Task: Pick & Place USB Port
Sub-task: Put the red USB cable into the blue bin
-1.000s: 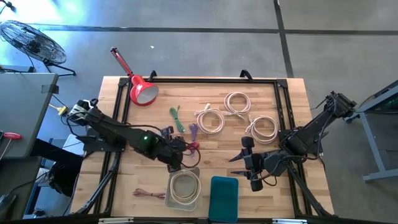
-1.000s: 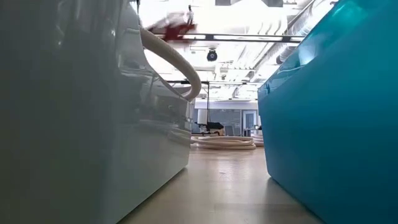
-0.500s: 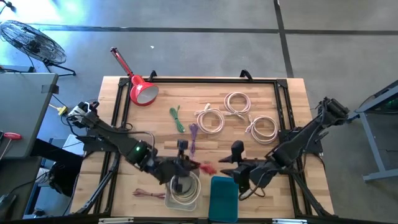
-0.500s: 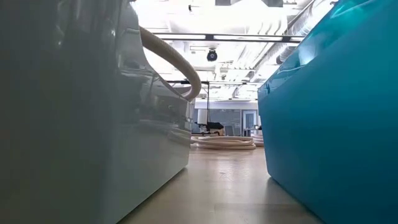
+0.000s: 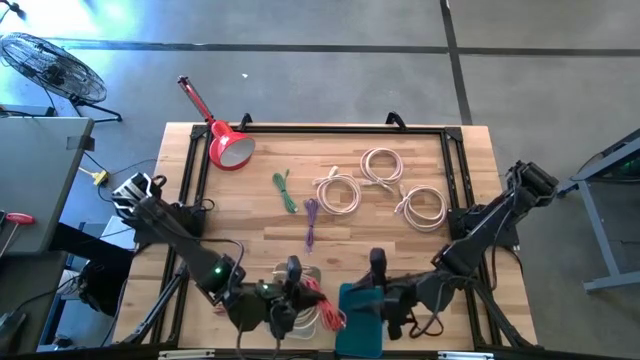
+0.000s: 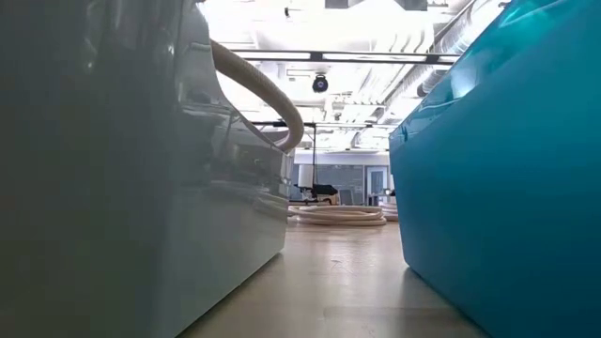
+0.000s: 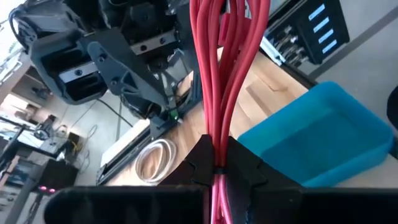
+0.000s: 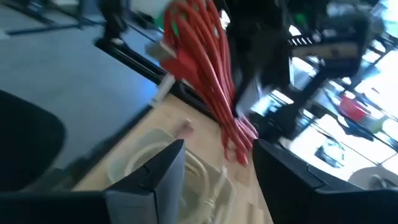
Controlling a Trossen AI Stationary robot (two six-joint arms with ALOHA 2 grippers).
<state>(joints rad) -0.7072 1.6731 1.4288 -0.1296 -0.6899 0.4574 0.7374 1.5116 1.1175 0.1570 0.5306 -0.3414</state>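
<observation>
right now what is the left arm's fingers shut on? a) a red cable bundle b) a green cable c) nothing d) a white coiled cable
a: the left wrist view shows the left gripper with its fingers shut on the red cable bundle, held near the teal bin.

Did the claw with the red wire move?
Yes. The left claw, shut on the red cable, came toward the near table edge, beside the blue bin.
</observation>
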